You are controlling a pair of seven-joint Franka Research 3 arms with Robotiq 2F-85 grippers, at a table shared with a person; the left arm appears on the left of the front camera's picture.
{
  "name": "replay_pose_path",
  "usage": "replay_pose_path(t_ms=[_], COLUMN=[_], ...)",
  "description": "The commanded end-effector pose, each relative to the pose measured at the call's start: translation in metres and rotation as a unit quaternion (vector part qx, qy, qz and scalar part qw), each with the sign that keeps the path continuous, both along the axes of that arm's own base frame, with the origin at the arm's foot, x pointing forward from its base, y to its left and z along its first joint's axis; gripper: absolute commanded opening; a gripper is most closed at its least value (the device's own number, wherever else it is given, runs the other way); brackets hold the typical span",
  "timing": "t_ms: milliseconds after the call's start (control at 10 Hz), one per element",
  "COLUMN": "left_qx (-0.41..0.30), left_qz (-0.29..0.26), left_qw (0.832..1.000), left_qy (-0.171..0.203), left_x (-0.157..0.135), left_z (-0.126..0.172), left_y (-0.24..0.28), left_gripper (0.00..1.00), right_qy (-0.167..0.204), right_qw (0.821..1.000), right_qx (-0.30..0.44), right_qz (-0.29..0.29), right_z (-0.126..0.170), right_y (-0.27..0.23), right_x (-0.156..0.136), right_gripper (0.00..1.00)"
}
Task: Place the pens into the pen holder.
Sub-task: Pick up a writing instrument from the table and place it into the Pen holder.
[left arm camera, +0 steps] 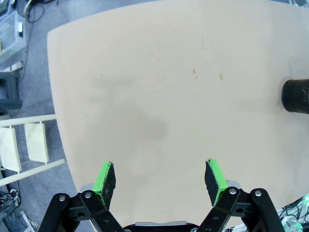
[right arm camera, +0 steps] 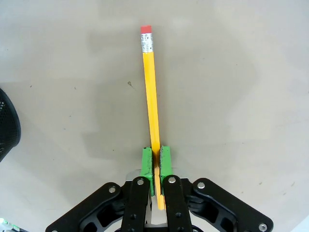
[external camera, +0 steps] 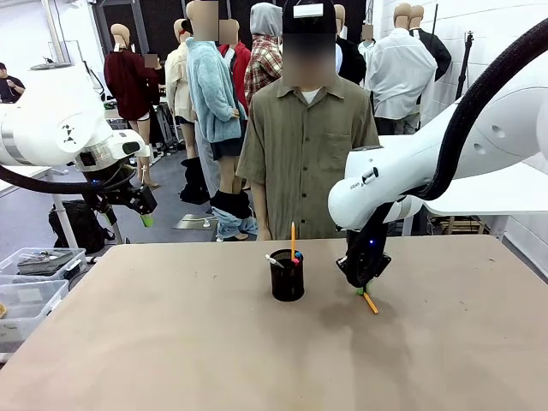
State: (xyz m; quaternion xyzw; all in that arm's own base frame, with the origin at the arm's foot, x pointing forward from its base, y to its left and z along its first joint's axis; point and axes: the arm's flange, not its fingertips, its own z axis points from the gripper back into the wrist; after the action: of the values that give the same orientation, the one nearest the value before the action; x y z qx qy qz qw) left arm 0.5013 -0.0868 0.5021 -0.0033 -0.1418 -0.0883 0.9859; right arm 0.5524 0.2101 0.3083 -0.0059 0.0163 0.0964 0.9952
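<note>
Pen holder [external camera: 287,281]: several pens [external camera: 294,253] in, perhaps three. Right tool [right arm camera: 156,162] clamps yellow pencil [right arm camera: 150,92] on worktop [external camera: 171,342]; left tool [left arm camera: 161,176] open, empty.

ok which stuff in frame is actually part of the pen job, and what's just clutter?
Part of the job:
- yellow pencil, on the table, right gripper jaws shut on it
- pen holder, already holding several pens

Just lying about:
- clear plastic bins beside the table's left edge
- white rack on the floor by the table
</note>
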Motion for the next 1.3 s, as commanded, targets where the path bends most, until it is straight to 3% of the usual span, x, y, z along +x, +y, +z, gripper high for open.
replay_pose_path(t_ms=[0, 300, 500, 700, 1100, 1200], left_qx=[-0.002, -0.002, -0.002, -0.002, -0.002, -0.002], left_qz=[-0.007, -0.007, -0.007, -0.007, -0.007, -0.007], left_qw=[1.0, 1.0, 1.0, 1.0, 1.0, 1.0], left_qy=[-0.003, -0.003, -0.003, -0.003, -0.003, -0.003], left_x=[-0.001, -0.001, -0.001, -0.001, -0.001, -0.001], left_z=[0.0, 0.0, 0.0, 0.0, 0.0, 0.0], left_y=[0.003, 0.003, 0.003, 0.003, 0.003, 0.003], left_gripper=[0.96, 0.96, 0.96, 0.96, 0.96, 0.96], right_qy=[-0.047, -0.146, -0.215, -0.25, -0.295, -0.308], right_qw=[0.997, 0.965, 0.912, 0.878, 0.839, 0.805], right_qx=[0.044, 0.149, 0.214, 0.259, 0.305, 0.335], right_qz=[0.041, 0.158, 0.278, 0.316, 0.342, 0.38], right_z=[0.026, 0.073, 0.087, 0.095, 0.106, 0.107], right_y=[-0.011, -0.024, -0.013, -0.01, -0.019, -0.016], right_x=[-0.022, -0.049, -0.062, -0.067, -0.073, -0.073], right_gripper=[0.0, 0.0, 0.0, 0.0, 0.0, 0.0])
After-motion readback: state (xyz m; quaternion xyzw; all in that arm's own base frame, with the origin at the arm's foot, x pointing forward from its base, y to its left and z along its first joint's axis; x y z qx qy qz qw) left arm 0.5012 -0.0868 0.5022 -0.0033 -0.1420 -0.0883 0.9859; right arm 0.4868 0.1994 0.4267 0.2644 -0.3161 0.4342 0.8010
